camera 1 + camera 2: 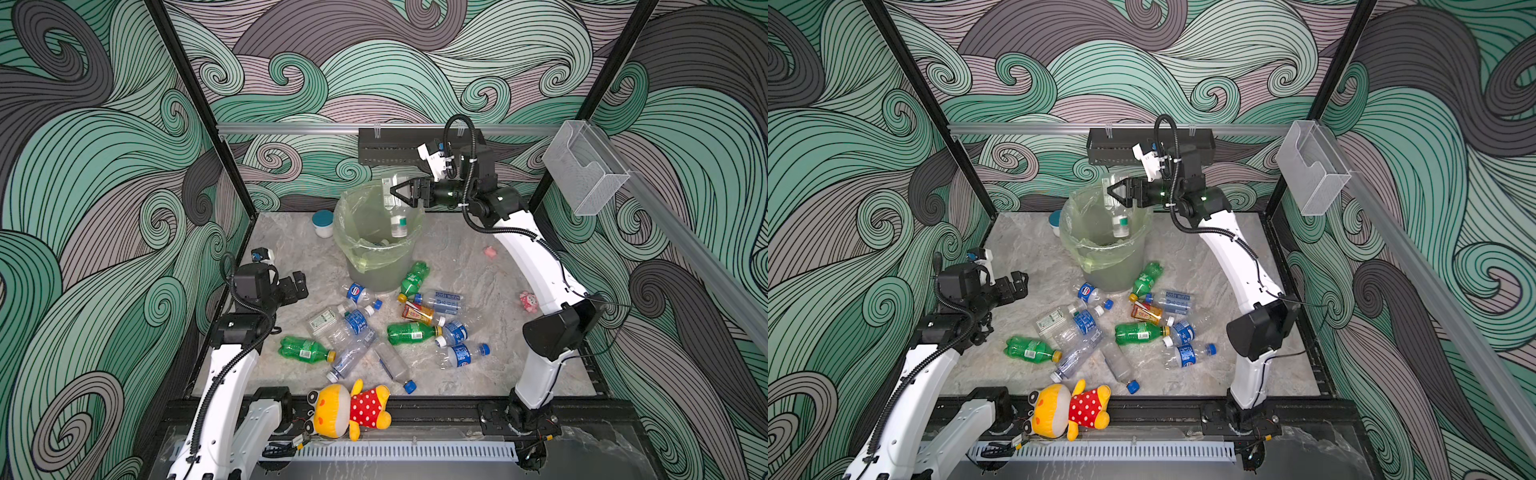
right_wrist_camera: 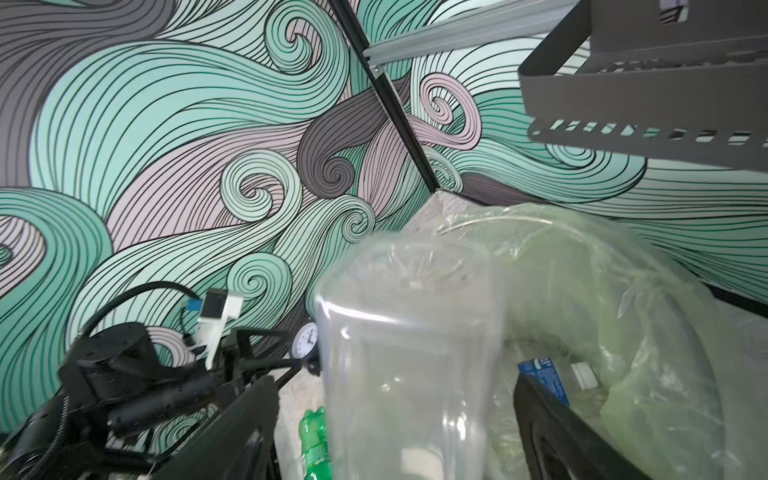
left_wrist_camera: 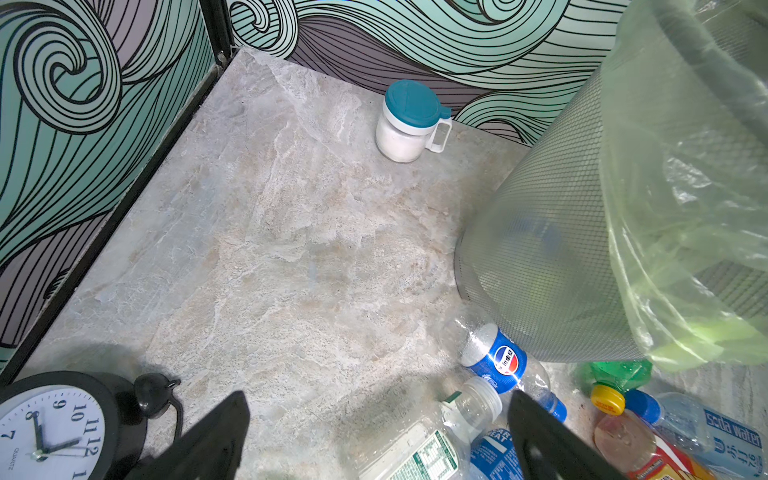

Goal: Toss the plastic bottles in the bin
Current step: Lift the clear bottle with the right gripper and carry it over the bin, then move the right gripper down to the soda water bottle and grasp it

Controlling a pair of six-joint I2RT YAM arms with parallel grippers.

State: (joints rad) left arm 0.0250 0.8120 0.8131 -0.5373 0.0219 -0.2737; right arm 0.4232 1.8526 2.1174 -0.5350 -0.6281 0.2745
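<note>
Just above centre in a top view, the right gripper (image 1: pixel 400 195) has its jaws spread wider than the clear bottle (image 1: pixel 398 220) between them, which hangs cap-down over the bin (image 1: pixel 374 278). At mid-left the left gripper (image 1: pixel 297 286) gapes wide and empty, while other plastic bottles (image 1: pixel 411 332) lie below the bin.

Lab robot cell: metal frame (image 1: pixel 291 129), wave-patterned walls (image 1: pixel 83 174).

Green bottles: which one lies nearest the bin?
The green bottle beside the bin; the central green bottle and leftmost green bottle lie farther away.

Swirly teal-and-mauve wave wallpaper (image 1: pixel 374 62) all around, black corner posts (image 1: pixel 201 108), grey marble-look tabletop (image 1: pixel 291 249), silver rail (image 1: pixel 291 128) across the back.
</note>
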